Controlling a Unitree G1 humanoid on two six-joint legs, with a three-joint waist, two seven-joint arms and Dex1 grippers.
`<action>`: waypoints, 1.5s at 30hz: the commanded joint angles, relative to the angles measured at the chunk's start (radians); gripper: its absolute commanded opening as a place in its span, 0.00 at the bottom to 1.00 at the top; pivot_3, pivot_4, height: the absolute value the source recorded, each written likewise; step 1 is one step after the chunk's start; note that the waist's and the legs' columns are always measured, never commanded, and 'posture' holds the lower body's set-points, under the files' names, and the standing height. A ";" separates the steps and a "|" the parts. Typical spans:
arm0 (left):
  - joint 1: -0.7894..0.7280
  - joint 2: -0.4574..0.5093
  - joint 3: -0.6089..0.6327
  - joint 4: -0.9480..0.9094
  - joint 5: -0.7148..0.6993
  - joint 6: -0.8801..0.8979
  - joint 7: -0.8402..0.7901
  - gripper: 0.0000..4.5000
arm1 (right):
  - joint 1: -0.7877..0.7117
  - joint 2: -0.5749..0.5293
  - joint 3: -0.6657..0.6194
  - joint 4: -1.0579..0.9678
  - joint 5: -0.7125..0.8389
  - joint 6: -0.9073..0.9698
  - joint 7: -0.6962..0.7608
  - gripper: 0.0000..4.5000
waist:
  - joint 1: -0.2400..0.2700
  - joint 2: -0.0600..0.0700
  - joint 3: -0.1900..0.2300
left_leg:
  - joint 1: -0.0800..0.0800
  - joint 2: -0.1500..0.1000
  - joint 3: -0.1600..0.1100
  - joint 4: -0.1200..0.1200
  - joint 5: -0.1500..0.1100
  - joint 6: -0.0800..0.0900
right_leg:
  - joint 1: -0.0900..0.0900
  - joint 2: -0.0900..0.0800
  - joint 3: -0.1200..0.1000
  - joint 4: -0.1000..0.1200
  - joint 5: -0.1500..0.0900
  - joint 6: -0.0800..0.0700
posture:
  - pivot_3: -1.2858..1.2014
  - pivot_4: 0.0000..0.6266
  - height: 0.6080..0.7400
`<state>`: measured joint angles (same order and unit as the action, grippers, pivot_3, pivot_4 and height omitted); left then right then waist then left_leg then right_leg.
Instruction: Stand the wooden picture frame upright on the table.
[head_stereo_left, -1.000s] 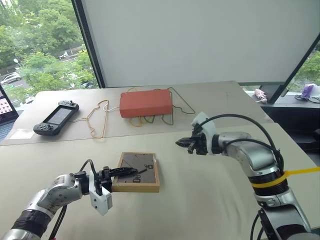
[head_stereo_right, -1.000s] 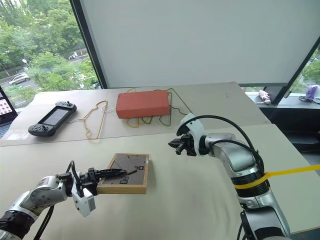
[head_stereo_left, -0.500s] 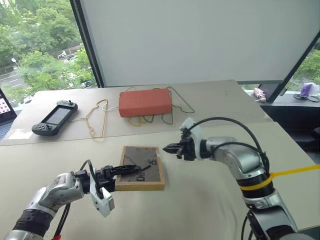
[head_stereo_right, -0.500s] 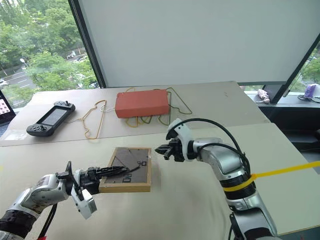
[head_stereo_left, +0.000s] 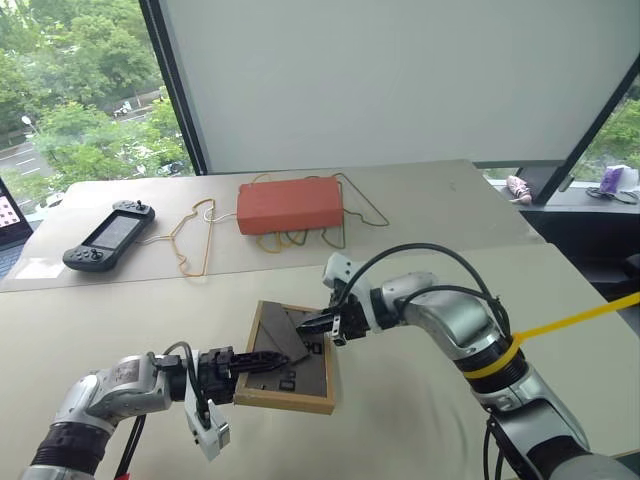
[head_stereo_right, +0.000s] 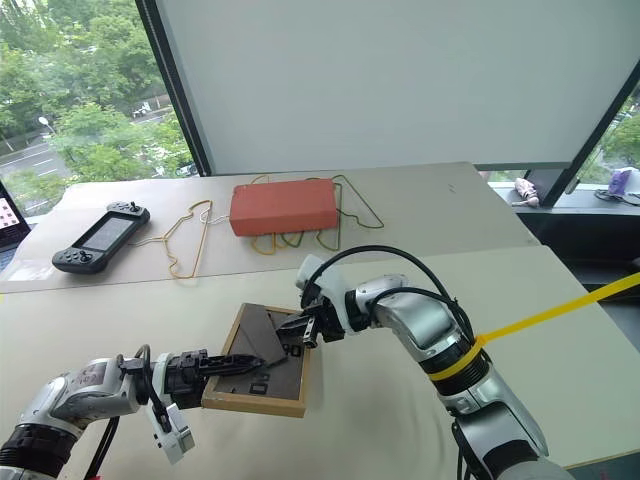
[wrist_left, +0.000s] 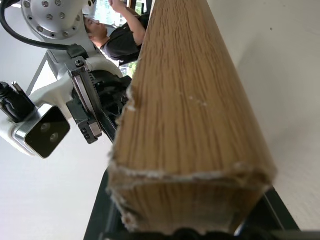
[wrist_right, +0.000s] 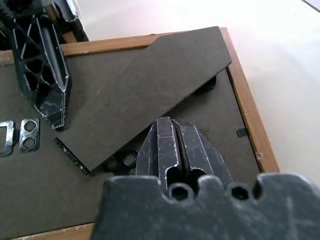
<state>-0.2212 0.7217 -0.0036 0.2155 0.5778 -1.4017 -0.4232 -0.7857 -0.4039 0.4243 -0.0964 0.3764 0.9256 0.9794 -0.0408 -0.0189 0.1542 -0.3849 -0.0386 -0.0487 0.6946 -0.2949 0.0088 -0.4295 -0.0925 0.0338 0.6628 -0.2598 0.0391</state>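
The wooden picture frame (head_stereo_left: 300, 368) lies back-up on the beige table (head_stereo_left: 120, 310), slightly tilted, with its dark backing showing. My left gripper (head_stereo_left: 268, 360) is shut on the frame's left edge, one finger (wrist_right: 42, 65) lying across the backing. The light-wood rim (wrist_left: 190, 115) runs out between that gripper's fingers. My right gripper (head_stereo_left: 306, 322) is shut, its tips (wrist_right: 171, 125) at the edge of the fold-out stand (wrist_right: 145, 85), which stands partly lifted off the backing.
An orange-red box (head_stereo_left: 291, 205) sits on wire hangers (head_stereo_left: 195, 235) at the back of the table, with a handheld game console (head_stereo_left: 110, 235) to its left. A yellow strap (head_stereo_left: 560, 325) runs off my right forearm. A person (wrist_left: 112, 37) is visible behind.
My right gripper has swung left and down onto the frame's back. The frame has turned and come nearer in my left grip, and its stand has lifted off the backing.
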 joint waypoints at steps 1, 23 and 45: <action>-0.044 -0.015 0.048 -0.022 -0.030 -0.007 0.085 0.24 | -0.001 0.037 0.029 -0.029 0.045 0.031 0.036 0.00 | -0.002 0.000 0.000 | 0.000 0.000 0.000 0.000 0.000 0.000 | 0.000 0.000 0.000 0.000 0.000 0.000 | 0.52 0.24 1.00; -0.051 0.001 0.052 -0.019 0.034 -0.002 0.155 0.24 | -0.059 -0.014 -0.177 0.235 0.220 0.166 0.269 0.98 | -0.002 0.000 0.000 | -0.005 -0.001 0.001 0.000 0.001 -0.001 | -0.007 -0.001 0.000 0.001 0.000 0.000 | 0.52 0.24 1.00; -0.065 0.022 0.015 -0.023 0.048 0.051 0.196 0.24 | -0.168 0.121 -0.268 0.089 0.400 0.378 0.156 0.98 | 0.000 0.000 0.000 | -0.009 -0.001 0.000 0.001 0.001 -0.001 | -0.010 -0.003 -0.001 0.004 0.000 0.000 | 0.52 0.24 1.00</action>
<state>-0.2790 0.7390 0.0038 0.2068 0.6401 -1.3703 -0.2427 -0.9351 -0.2882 0.1914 0.0670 0.7049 1.2812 1.1297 -0.0408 -0.0189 0.1541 -0.3937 -0.0398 -0.0488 0.6954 -0.2941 0.0074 -0.4395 -0.0954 0.0328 0.6661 -0.2595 0.0391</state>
